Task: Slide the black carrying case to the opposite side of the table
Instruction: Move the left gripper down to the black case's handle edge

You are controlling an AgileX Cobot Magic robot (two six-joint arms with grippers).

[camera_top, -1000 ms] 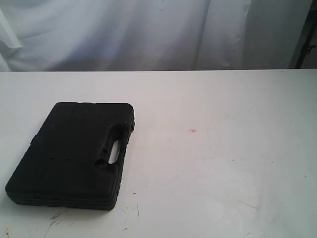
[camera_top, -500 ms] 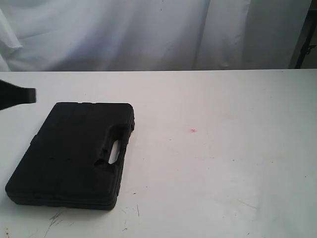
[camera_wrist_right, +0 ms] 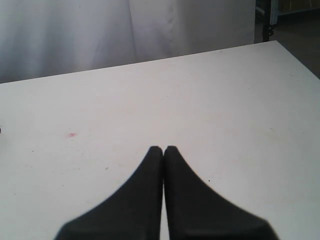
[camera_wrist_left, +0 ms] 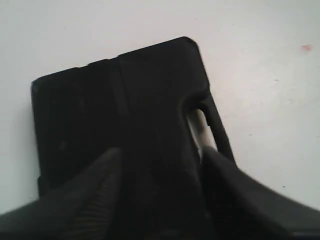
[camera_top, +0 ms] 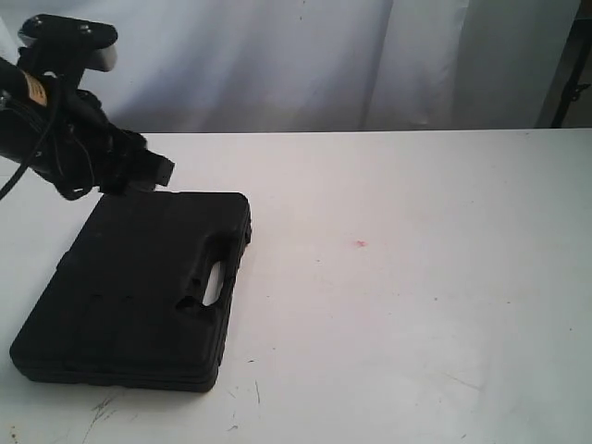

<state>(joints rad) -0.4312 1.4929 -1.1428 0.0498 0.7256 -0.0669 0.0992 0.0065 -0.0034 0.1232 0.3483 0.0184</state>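
The black carrying case (camera_top: 129,291) lies flat on the left part of the white table (camera_top: 425,314), its handle slot facing the middle. My left gripper (camera_top: 151,175) hovers over the case's far edge, coming in from the upper left. In the left wrist view the left gripper (camera_wrist_left: 160,151) is open, its two fingers spread above the case (camera_wrist_left: 125,100) with nothing between them. My right gripper (camera_wrist_right: 163,148) is shut and empty over bare table (camera_wrist_right: 225,100); the exterior view does not show it.
A small pink spot (camera_top: 360,244) marks the tabletop right of the case. A white curtain (camera_top: 296,55) hangs behind the table's far edge. Scuff marks (camera_top: 97,412) lie near the front left.
My left arm has swung in from the left edge of the view to above the case's far edge. The case has not moved.
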